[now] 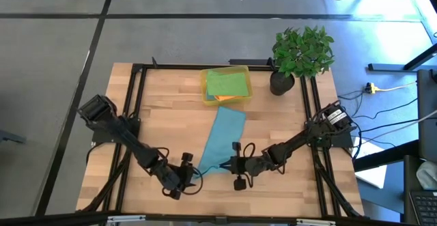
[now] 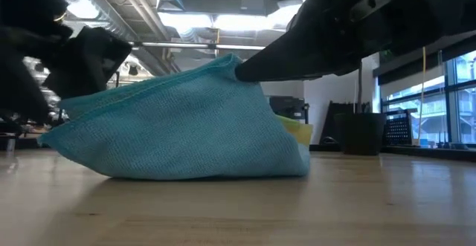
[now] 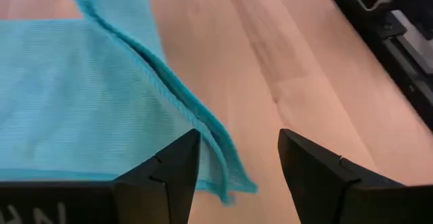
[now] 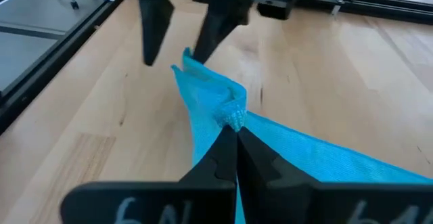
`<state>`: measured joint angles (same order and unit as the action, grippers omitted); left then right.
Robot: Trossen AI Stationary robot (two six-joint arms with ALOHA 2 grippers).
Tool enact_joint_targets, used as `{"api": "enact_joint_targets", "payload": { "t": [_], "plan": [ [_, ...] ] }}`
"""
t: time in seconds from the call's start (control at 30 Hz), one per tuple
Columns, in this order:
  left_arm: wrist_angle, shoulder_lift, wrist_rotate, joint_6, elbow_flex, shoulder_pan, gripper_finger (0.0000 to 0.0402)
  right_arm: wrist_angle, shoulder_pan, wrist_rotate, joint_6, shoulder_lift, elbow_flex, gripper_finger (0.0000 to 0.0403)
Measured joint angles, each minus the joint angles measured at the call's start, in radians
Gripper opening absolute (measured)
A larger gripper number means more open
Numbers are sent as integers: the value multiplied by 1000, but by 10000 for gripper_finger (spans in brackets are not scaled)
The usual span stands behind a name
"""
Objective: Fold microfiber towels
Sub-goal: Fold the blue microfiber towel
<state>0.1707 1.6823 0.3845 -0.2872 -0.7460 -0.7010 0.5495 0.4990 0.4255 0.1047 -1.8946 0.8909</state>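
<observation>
A teal-blue microfiber towel [image 1: 222,138] lies as a long strip on the wooden table, running from the bin toward the near edge. My right gripper [image 1: 229,164] is shut on its near end and holds that part up like a tent [image 2: 186,123]. My left gripper [image 3: 238,163] is open just to the left, with the towel's loose near corner [image 3: 226,183] between its fingers. The far part of the towel rests flat on the table. My right gripper pinches a bunched bit of the towel's edge [image 4: 233,114] between its two fingertips, coming slanting down from the table's right. That bit is raised [image 2: 232,64]; the cloth slopes down from it to the table on both sides. My left gripper: I cannot tell whether a finger [image 4: 211,34] touches the corner.
A translucent yellow bin [image 1: 206,89] at the table's far middle holds a green towel [image 1: 227,82] with an orange one [image 1: 224,100] beneath. A potted plant [image 1: 300,52] stands at the far right. Bare wood lies left and right of the teal towel.
</observation>
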Motion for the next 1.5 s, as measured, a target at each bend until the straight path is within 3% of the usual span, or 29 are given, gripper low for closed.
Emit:
{"api": "enact_joint_targets", "payload": {
  "t": [0.47,0.77,1.03,1.33,1.5],
  "plan": [
    [-4,86,128,-61,0,-2,187,-1,0,0,21,0,0,0],
    [-2,86,133,-43,0,5,116,-29,0,-52,18,0,1,10],
    [0,86,107,-66,0,26,10,-43,1,-60,27,0,1,95],
    [4,86,63,-110,-24,75,2,-83,6,-61,124,0,1,206],
    [4,86,49,-96,-39,83,2,-110,6,-50,155,0,1,241]
  ]
}}
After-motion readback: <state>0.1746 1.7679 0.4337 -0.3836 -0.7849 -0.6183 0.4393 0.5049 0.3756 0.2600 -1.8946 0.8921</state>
